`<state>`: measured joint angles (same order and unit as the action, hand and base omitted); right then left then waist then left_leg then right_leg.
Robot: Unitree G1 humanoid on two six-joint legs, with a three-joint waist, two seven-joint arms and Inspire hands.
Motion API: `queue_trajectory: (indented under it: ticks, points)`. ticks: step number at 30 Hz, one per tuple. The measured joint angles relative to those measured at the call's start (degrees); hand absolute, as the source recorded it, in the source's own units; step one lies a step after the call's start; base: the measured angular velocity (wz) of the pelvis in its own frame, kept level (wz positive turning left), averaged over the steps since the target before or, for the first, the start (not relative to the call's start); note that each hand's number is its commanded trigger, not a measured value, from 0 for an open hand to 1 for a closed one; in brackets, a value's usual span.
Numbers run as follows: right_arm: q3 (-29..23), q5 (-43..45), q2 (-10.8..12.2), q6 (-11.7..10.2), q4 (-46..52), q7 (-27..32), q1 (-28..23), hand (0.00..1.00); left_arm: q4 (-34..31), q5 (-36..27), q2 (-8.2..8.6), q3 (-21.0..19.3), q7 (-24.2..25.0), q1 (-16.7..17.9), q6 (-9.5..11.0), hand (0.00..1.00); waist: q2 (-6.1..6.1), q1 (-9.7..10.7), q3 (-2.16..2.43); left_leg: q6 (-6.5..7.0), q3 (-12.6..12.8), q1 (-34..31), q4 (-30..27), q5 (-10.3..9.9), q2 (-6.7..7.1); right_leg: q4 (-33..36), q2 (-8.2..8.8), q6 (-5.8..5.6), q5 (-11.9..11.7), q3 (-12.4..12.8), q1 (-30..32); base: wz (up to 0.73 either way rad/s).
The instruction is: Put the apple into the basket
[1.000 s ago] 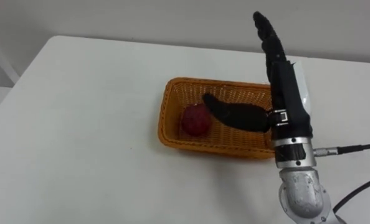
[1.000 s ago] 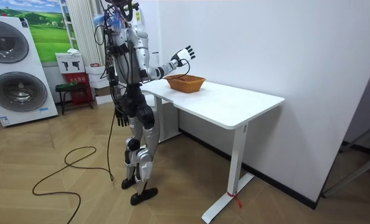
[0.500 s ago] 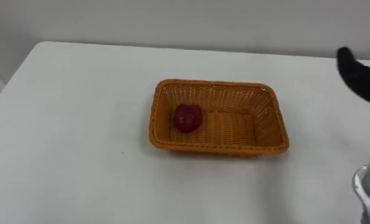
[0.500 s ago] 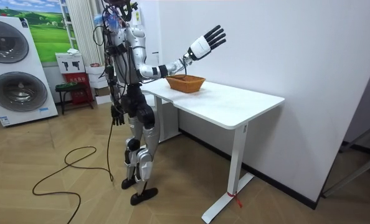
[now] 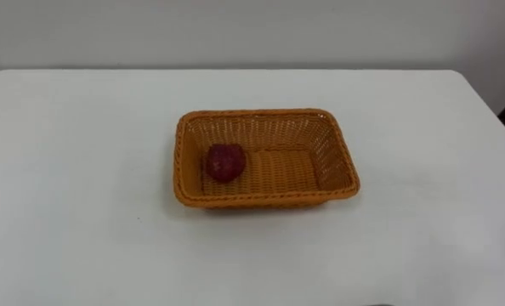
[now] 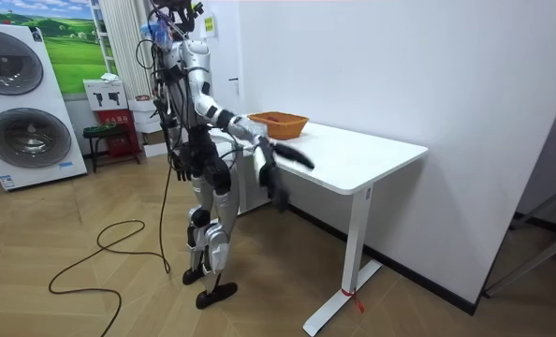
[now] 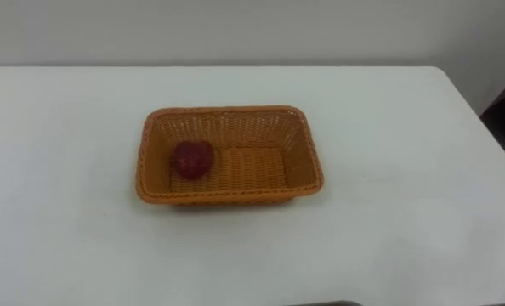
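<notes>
White counter against a plain white wall, mostly bare. Orange wicker basket sits mid-counter, well clear of every edge.

Apple: inside the basket, at its left end on the woven floor, close to the left wall. Nothing is touching it.

Hands: right hand is a dark blur in the room view, off the counter's near edge and well apart from the basket; can't tell if it's open or closed. Left hand hangs by the hip, too small to read.

Status, my read: apple is in the basket and released, so the place looks done. Only parking the arm is left.

Room: robot stands at the counter's end on a wood floor, washing machine behind it.
</notes>
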<state>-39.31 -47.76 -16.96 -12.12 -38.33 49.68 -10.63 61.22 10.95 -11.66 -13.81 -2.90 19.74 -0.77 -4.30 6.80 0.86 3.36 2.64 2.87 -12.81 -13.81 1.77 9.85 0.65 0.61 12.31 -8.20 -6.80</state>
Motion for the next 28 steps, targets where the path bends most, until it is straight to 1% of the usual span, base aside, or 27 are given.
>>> queue_trajectory:
  ticks: [1,2,3,4,5,6,7,8,9,10,11,12,13,14,16,17,19,20,21,22,23,24,25,26,28]
  points:
    - [-0.1,-2.4,0.9,1.0,-4.9,-1.5,-0.7,0.0,0.0,0.0,0.43,-0.1,0.1,0.0,-0.5,0.0,0.55,0.0,0.12,0.01,0.1,0.1,0.0,0.0,0.0,0.1,0.01,0.0,0.0,0.0,0.0,0.0]
    - [-0.1,-3.4,1.4,1.6,-7.1,-2.1,-1.0,0.0,0.0,0.0,0.71,-0.3,0.1,0.0,-0.6,0.0,0.84,0.0,0.21,0.02,0.0,0.1,0.0,0.0,0.02,0.2,0.03,0.0,0.0,0.1,0.0,-0.03]
    - [0.1,-3.8,2.5,2.5,-10.7,-3.1,-1.4,0.0,0.1,0.0,1.1,-0.7,0.3,-0.2,-0.8,0.0,1.68,0.0,0.09,0.02,0.0,0.3,0.1,0.0,0.02,0.2,0.07,0.0,0.0,0.2,0.0,-0.04]
    - [0.6,-3.9,3.6,3.6,-13.7,-4.0,-1.6,0.0,0.0,0.0,1.1,-0.7,0.7,-0.3,-1.0,0.0,2.32,0.0,-0.17,0.03,0.2,0.4,0.1,0.0,-0.02,0.5,0.06,0.0,0.0,0.2,0.0,-0.05]
    - [1.6,-3.9,3.8,3.9,-15.7,-4.6,-1.6,0.0,0.0,0.0,1.07,-0.7,0.8,-0.3,-1.1,0.0,2.49,-0.1,-0.22,0.02,0.4,0.5,0.1,0.0,-0.05,0.7,0.06,0.01,0.0,0.3,0.1,-0.06]
    - [3.7,-3.9,4.4,5.0,-18.7,-6.2,-2.0,0.0,-0.2,0.3,1.02,-0.8,1.0,-0.3,-1.4,0.0,2.55,-0.5,-0.23,-0.03,0.4,0.6,0.1,0.1,-0.06,0.9,0.05,0.08,0.1,0.6,0.2,-0.1]
    - [5.7,-3.6,4.7,6.0,-21.6,-7.6,-2.1,0.0,-0.2,1.1,1.09,-0.7,1.3,-0.2,-1.5,0.0,2.47,-0.8,-0.22,-0.05,0.4,0.7,0.1,0.1,0.0,0.9,0.0,0.12,0.2,0.8,0.2,-0.07]
    - [6.9,-3.6,4.7,6.3,-22.6,-8.3,-2.1,0.0,-0.2,1.1,1.16,-0.6,1.5,-0.3,-1.7,0.0,2.38,-0.9,-0.23,-0.05,0.5,0.7,0.1,0.1,0.0,0.9,0.02,0.12,0.2,0.7,0.1,0.0]
    - [9.4,-2.7,4.8,6.9,-24.6,-10.0,-2.4,0.0,-0.2,1.1,1.24,-0.5,2.2,-0.3,-1.8,0.0,2.16,-0.9,-0.3,-0.05,0.3,0.7,0.0,0.1,0.0,0.8,0.05,0.1,0.2,0.6,-0.1,0.06]
    - [11.8,-0.2,5.0,7.4,-27.2,-12.0,-2.3,0.0,-0.2,1.1,1.25,-0.4,2.5,-0.3,-1.9,0.0,1.97,-1.1,-0.45,-0.02,0.2,0.8,0.0,0.1,0.01,0.8,0.06,0.07,0.2,0.8,-0.1,0.04]
    - [13.0,1.3,5.0,8.0,-28.4,-13.0,-2.3,0.0,-0.2,1.1,1.25,-0.4,2.5,-0.3,-1.9,0.0,1.74,-1.3,-0.51,-0.02,0.2,0.9,-0.1,0.1,0.02,0.7,0.12,0.07,0.2,0.8,0.0,0.0]
    - [15.2,4.4,5.2,9.2,-30.1,-15.0,-2.4,0.0,-0.1,1.1,1.25,-0.4,2.6,-0.3,-2.0,0.0,1.3,-1.7,-0.61,-0.02,0.3,1.1,0.0,0.1,0.02,0.7,0.13,0.06,0.3,0.9,0.0,-0.07]
    - [17.5,7.7,5.5,10.3,-30.9,-17.1,-2.5,0.0,-0.1,1.1,1.25,-0.2,2.8,-0.8,-2.6,0.0,1.14,-2.6,-0.82,0.03,0.3,1.3,0.0,0.1,0.02,0.6,0.13,0.05,0.3,0.9,-0.1,-0.06]
    - [18.8,9.2,5.5,10.7,-31.3,-18.4,-2.6,0.0,-0.1,1.1,1.24,0.1,3.1,-1.1,-3.0,0.0,1.09,-2.8,-0.85,0.08,0.3,1.3,0.0,0.0,0.03,0.4,0.14,0.04,0.2,0.8,-0.1,-0.05]
    - [23.8,14.0,5.7,12.1,-33.2,-23.0,-2.8,0.0,0.0,1.1,1.39,1.7,3.5,-1.2,-4.0,0.0,1.28,-3.7,-0.92,0.14,0.4,1.3,0.1,0.0,0.09,-0.2,0.09,-0.11,0.0,1.0,-0.3,0.0]
    - [24.9,15.3,5.8,12.7,-33.7,-24.3,-2.8,0.0,0.2,1.1,1.43,1.9,3.5,-1.5,-4.2,0.0,1.37,-3.9,-0.89,0.14,0.3,1.4,0.1,0.0,0.09,-0.1,0.07,-0.11,0.0,1.1,-0.3,0.0]
    - [27.8,21.7,6.0,14.6,-35.5,-28.6,-2.8,0.0,0.6,1.2,1.81,2.3,3.6,-2.0,-5.0,0.0,1.97,-4.7,-0.92,0.14,0.3,1.7,0.2,0.0,0.08,0.0,0.01,-0.12,0.0,1.2,-0.6,0.0]
    - [28.3,23.3,6.1,15.0,-35.5,-29.4,-2.8,0.0,0.7,1.2,1.95,2.3,3.6,-2.1,-5.3,0.0,2.23,-4.8,-0.91,0.14,0.3,1.7,0.3,0.0,0.06,0.0,-0.02,-0.12,0.0,1.2,-0.6,0.0]
    - [29.0,26.6,6.1,15.7,-35.8,-30.7,-2.8,0.0,0.9,1.5,2.25,2.3,3.7,-2.1,-5.8,0.0,2.81,-4.9,-0.9,0.14,0.3,1.7,0.3,0.0,0.06,0.0,-0.02,-0.12,0.0,1.1,-0.8,0.04]
    - [29.2,30.3,6.2,16.1,-36.4,-31.8,-2.7,0.0,1.1,1.8,2.53,2.4,3.7,-2.2,-6.2,0.0,3.42,-5.0,-1.05,0.14,0.2,1.9,0.3,0.0,0.09,-0.1,0.04,-0.12,0.0,0.7,-1.2,0.06]
    - [29.4,32.1,6.2,16.2,-36.9,-32.2,-2.5,0.0,1.1,2.0,2.61,2.9,3.6,-2.2,-6.3,0.0,3.7,-5.1,-1.11,0.14,0.1,2.0,0.3,0.0,0.11,-0.1,0.05,-0.12,0.0,0.6,-1.3,0.05]
    - [30.5,35.3,6.2,17.1,-37.4,-32.8,-2.1,0.0,1.1,2.0,2.72,3.6,3.6,-2.3,-6.4,0.0,3.92,-5.3,-1.18,0.14,0.4,2.3,0.4,0.0,0.1,-0.1,0.04,-0.13,0.0,0.6,-1.4,0.0]
    - [31.7,37.8,6.3,17.5,-37.6,-33.3,-1.8,0.0,1.1,2.0,2.9,4.1,3.6,-2.5,-6.4,0.0,4.23,-5.6,-1.39,0.13,0.5,2.5,0.6,0.0,0.06,-0.1,0.01,-0.13,0.0,0.7,-1.4,0.0]
    - [32.1,39.4,6.4,17.7,-37.6,-33.5,-1.7,0.0,1.1,2.0,3.05,4.2,3.5,-2.5,-6.4,0.0,4.37,-5.6,-1.47,0.13,0.5,2.5,0.7,0.0,0.06,-0.1,0.01,-0.12,0.0,0.6,-1.4,0.0]
    - [33.8,44.9,6.7,18.2,-37.3,-33.7,-1.2,0.0,1.1,2.1,3.25,6.1,3.5,-2.6,-6.5,0.0,4.52,-5.7,-1.54,0.12,0.5,2.6,0.7,0.0,0.05,-0.1,0.06,-0.09,0.0,0.3,-1.4,0.0]
